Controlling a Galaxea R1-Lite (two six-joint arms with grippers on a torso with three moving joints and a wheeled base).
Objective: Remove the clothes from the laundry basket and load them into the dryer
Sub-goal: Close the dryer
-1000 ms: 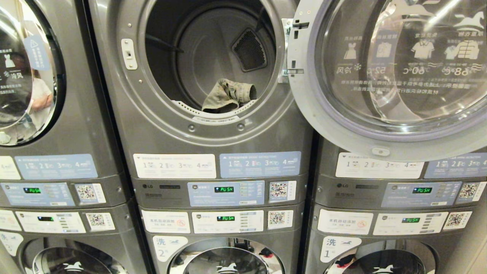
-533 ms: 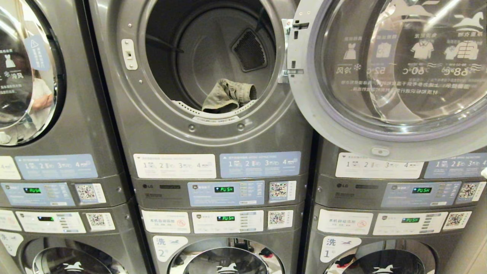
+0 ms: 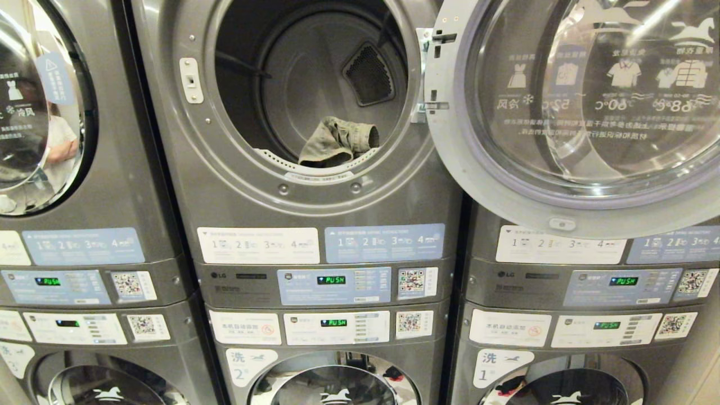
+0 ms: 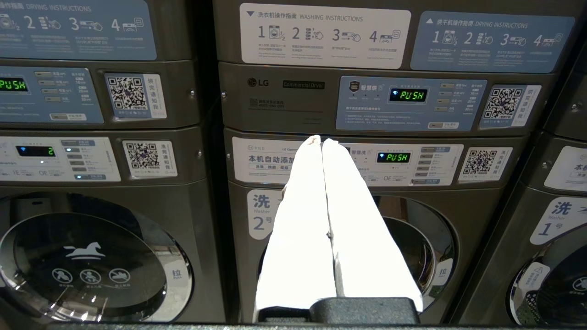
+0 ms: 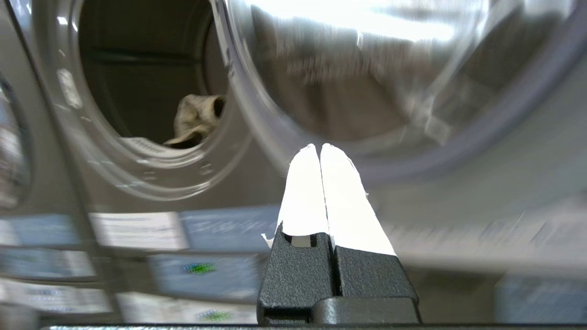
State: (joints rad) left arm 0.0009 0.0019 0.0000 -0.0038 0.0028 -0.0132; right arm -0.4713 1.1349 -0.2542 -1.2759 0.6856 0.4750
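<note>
The dryer point(image 3: 315, 84) stands straight ahead with its round door point(image 3: 574, 112) swung open to the right. An olive-green garment point(image 3: 337, 142) lies at the front lip of the drum and also appears in the right wrist view point(image 5: 195, 119). My right gripper point(image 5: 319, 146) is shut and empty, hanging in front of the open door's lower rim. My left gripper point(image 4: 318, 139) is shut and empty, parked low, facing the washer control panels. Neither arm appears in the head view. The laundry basket is out of view.
Stacked grey washers and dryers fill the view on both sides. Control panels point(image 3: 332, 284) with green "PUSH" displays run below the dryer. The open door point(image 5: 390, 78) juts out to the right of the drum opening. A person is reflected in the left machine's glass point(image 3: 50, 146).
The head view is unchanged apart from a white speck that showed at the right edge half a second ago and is gone now. The garment has not moved.
</note>
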